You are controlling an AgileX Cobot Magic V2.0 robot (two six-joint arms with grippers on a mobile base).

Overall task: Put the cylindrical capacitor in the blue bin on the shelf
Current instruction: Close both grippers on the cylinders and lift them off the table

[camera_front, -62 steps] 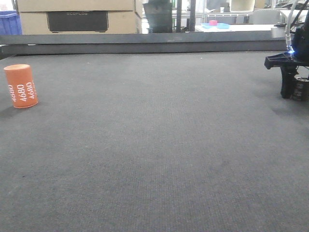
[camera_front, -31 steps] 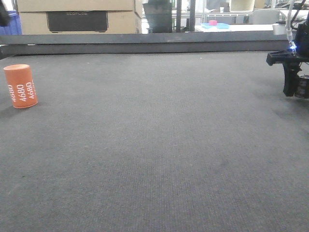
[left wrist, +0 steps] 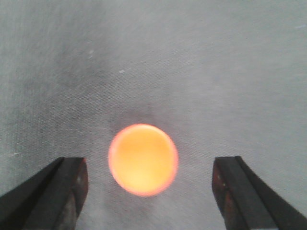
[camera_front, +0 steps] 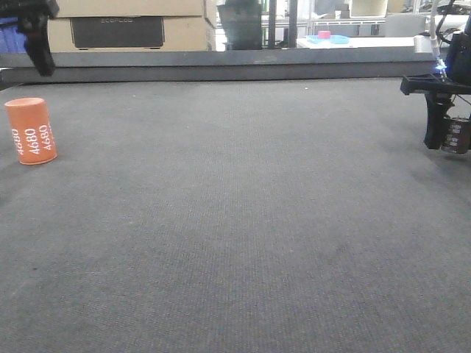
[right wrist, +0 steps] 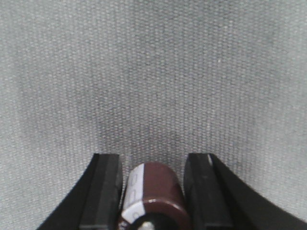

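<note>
- The right gripper [right wrist: 153,191] is pinching the dark brown cylindrical capacitor [camera_front: 456,136] at the far right of the grey mat [camera_front: 235,220]. Its two black fingers are pressing on opposite sides of the can, so the round body is not rolling out.
- The capacitor is hanging upright. Judging by the soft shadow beneath it in the right wrist view, it is riding clear of the mat, a pose that suits carrying it away.
- The left gripper [left wrist: 149,177] is hovering at the far left with its jaws spread wide and gripping nothing. It is looking straight down on the orange cylinder [camera_front: 31,130] (printed 4680), whose round top is lying between the fingers without touching either.
- The orange cylinder is standing on the mat, well apart from the capacitor.
- The capacitor is still in the right gripper, so I am judging that the carry to a blue bin is not yet done.
</note>
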